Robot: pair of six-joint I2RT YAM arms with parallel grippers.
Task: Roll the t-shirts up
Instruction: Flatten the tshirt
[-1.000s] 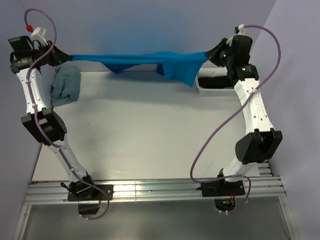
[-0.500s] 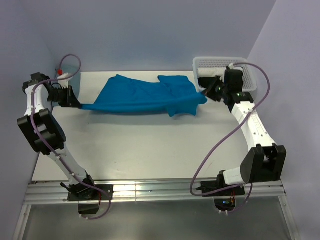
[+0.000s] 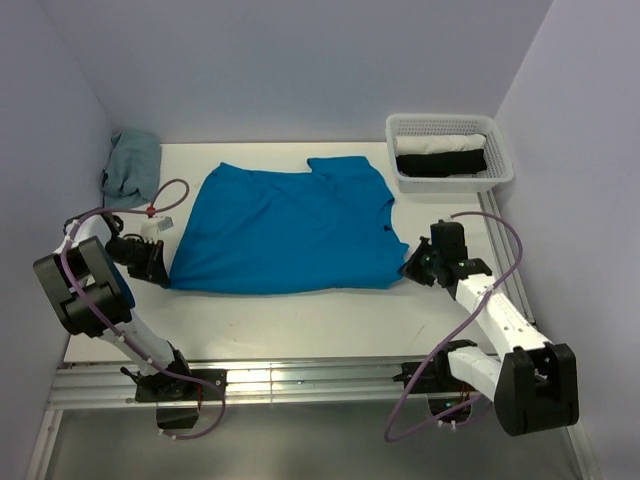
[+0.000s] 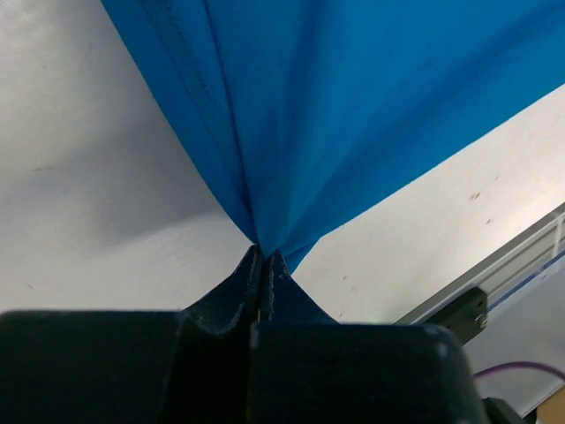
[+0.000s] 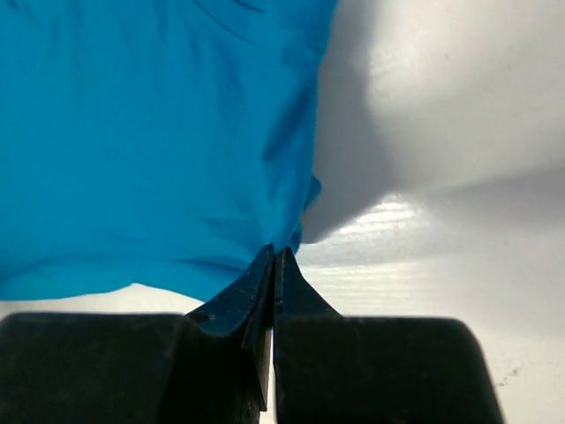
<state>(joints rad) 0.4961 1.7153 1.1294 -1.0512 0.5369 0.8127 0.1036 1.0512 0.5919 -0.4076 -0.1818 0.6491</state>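
A bright turquoise t-shirt (image 3: pixel 285 230) lies spread nearly flat on the white table (image 3: pixel 300 320). My left gripper (image 3: pixel 163 273) is shut on its near left corner, low at the table; the left wrist view shows the cloth (image 4: pixel 335 115) pinched at the fingertips. My right gripper (image 3: pixel 408 270) is shut on the shirt's near right corner; the right wrist view shows the fabric (image 5: pixel 150 150) fanning out from the closed jaws. A grey-blue t-shirt (image 3: pixel 131 167) lies bunched at the far left corner.
A white mesh basket (image 3: pixel 450 180) at the far right holds a rolled white garment (image 3: pixel 446 144) and a rolled black one (image 3: pixel 440 164). Walls enclose the table on left, back and right. A metal rail (image 3: pixel 300 380) runs along the near edge.
Both arms have come down and toward the near edge, pulling the turquoise shirt from hanging stretched in the air to lying spread on the table. The grey-blue shirt is uncovered again.
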